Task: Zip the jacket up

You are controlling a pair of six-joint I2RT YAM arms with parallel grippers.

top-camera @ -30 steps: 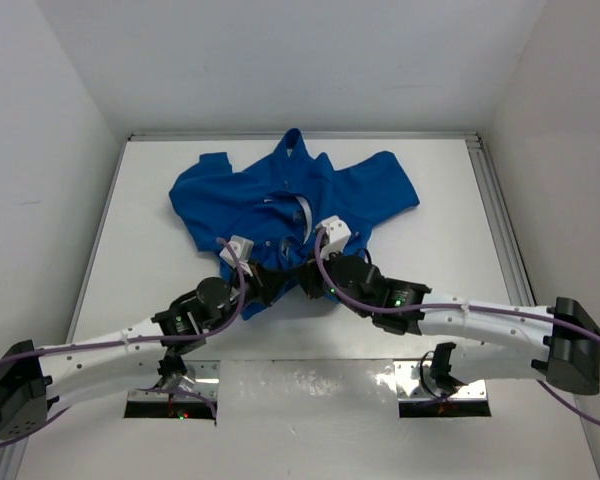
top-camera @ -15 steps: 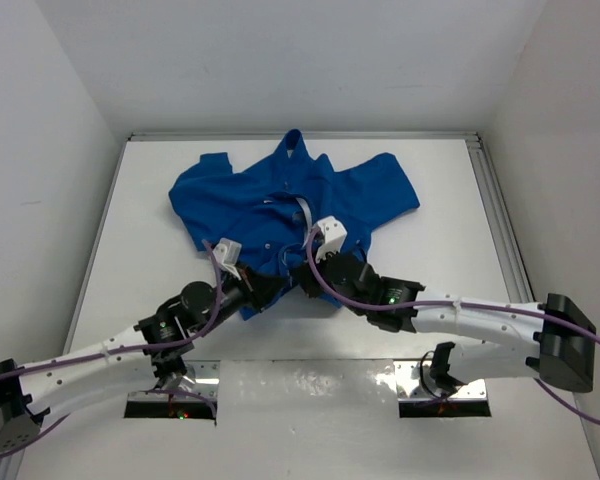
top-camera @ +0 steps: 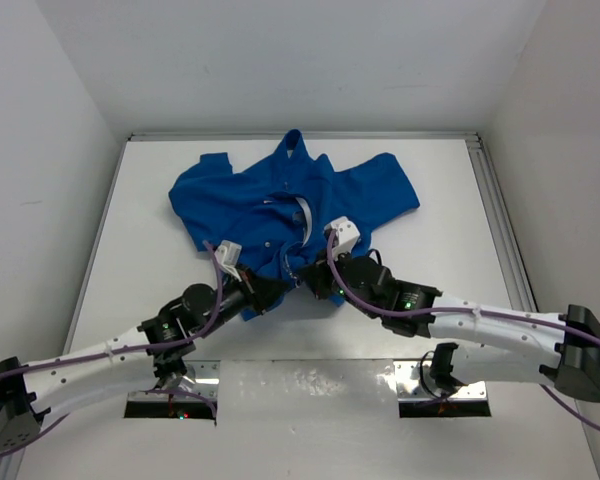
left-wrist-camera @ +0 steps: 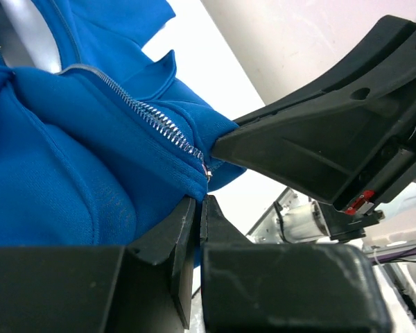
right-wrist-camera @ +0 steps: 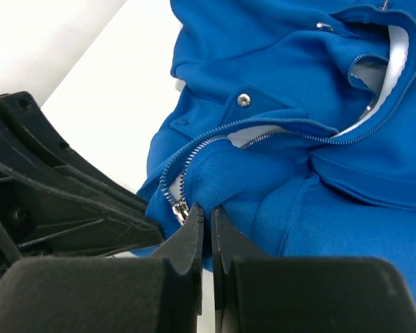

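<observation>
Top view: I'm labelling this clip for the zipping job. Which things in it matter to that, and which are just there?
Part of the job:
jacket
zipper
zipper pull
left hand, shut on the jacket's bottom edge
right hand, shut on that edge beside the pull

Just there:
table
metal rail along its right edge
back wall

Top cam, fixed high over the near edge of the table [top-camera: 450, 250], looks down and fwd across the whole top. L and R wrist cams sit low, v. close, facing each other across the jacket [top-camera: 250, 200] hem. All three share the bottom end of the zipper [right-wrist-camera: 208, 142].
</observation>
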